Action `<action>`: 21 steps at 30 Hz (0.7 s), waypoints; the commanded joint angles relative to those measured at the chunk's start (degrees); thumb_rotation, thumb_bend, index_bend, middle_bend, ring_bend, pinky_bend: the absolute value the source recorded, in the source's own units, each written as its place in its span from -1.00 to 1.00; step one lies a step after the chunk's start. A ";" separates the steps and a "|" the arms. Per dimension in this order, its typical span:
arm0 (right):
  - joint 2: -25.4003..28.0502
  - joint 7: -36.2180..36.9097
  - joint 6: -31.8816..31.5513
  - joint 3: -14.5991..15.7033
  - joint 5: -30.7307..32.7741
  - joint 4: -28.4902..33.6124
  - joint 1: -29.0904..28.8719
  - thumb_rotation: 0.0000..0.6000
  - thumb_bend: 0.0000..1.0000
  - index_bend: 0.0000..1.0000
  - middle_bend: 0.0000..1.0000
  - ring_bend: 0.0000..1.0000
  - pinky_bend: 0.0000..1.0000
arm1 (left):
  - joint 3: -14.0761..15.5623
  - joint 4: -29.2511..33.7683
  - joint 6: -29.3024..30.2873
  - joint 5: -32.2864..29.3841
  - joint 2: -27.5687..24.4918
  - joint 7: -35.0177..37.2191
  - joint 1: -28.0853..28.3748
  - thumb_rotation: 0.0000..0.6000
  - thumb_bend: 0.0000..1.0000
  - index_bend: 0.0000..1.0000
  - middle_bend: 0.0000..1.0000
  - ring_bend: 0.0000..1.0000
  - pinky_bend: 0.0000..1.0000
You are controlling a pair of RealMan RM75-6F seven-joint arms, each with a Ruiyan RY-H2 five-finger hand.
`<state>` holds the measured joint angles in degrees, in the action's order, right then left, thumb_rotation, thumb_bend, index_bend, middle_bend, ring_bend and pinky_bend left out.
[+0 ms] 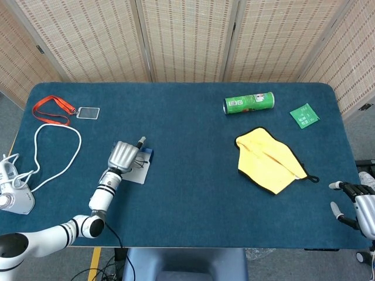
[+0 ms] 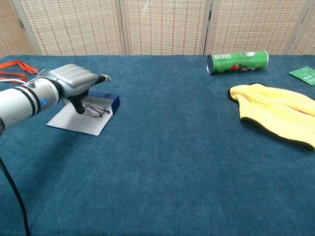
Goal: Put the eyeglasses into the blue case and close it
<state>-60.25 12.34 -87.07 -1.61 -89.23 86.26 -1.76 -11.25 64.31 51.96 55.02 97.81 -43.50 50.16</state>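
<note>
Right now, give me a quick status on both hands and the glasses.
Left robot hand pinching the eyeglasses, tilted over the open blue case. Right robot hand idle at the table's edge, fingers apart. Case not closed. Nothing in the way.

My table [image 1: 193, 175] is covered in dark blue-green cloth. Taking its centre as the clock's middle: at nine o'clock lies the open blue case [image 1: 139, 167], flat on the cloth. Toward ten o'clock lie a red lanyard [image 1: 51, 109] with a clear badge holder [image 1: 88, 113], and a looped white cable [image 1: 50, 146] beside them. At one o'clock a green can [image 1: 249, 102] lies on its side. At two o'clock sits a green packet [image 1: 304, 115]. At three o'clock lies a yellow cloth [image 1: 266, 159].
</note>
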 commanded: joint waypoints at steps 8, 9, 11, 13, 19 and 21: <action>0.07 0.10 -0.15 0.01 0.28 -0.10 0.29 1.00 -0.22 -0.36 -0.21 -0.17 -0.38 | -2.31 -3.65 -1.44 -2.67 2.28 0.90 2.54 1.00 -0.44 -1.00 0.88 0.89 1.00; 0.07 0.15 -0.18 -0.01 0.31 -0.14 0.31 1.00 -0.22 -0.36 -0.21 -0.17 -0.38 | -2.47 -4.53 -1.77 -3.18 2.61 0.76 2.84 1.00 -0.44 -1.00 0.88 0.89 1.00; 0.09 0.21 -0.21 -0.01 0.33 -0.19 0.35 1.00 -0.22 -0.36 -0.21 -0.17 -0.38 | -2.62 -5.89 -2.17 -3.86 3.10 0.56 3.22 1.00 -0.44 -1.00 0.88 0.89 1.00; 0.14 0.22 -0.25 -0.04 0.39 -0.24 0.40 1.00 -0.22 -0.36 -0.21 -0.17 -0.38 | -2.69 -7.54 -2.57 -4.57 3.61 0.28 3.55 1.00 -0.44 -1.00 0.88 0.89 1.00; 0.11 0.22 -0.23 -0.05 0.44 -0.31 0.46 1.00 -0.22 -0.37 -0.21 -0.17 -0.38 | -3.39 -10.69 -3.40 -6.41 4.34 0.99 3.84 1.00 -0.44 -1.00 0.88 0.89 1.00; 0.07 0.21 -0.13 -0.04 0.41 -0.29 0.40 1.00 -0.22 -0.36 -0.21 -0.17 -0.38 | -3.49 -11.39 -3.01 -6.15 4.55 1.70 3.81 1.00 -0.44 -1.00 0.88 0.89 1.00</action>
<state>-60.18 12.55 -87.20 -1.65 -88.83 85.98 -1.36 -14.60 53.18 48.84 48.82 102.19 -42.15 53.96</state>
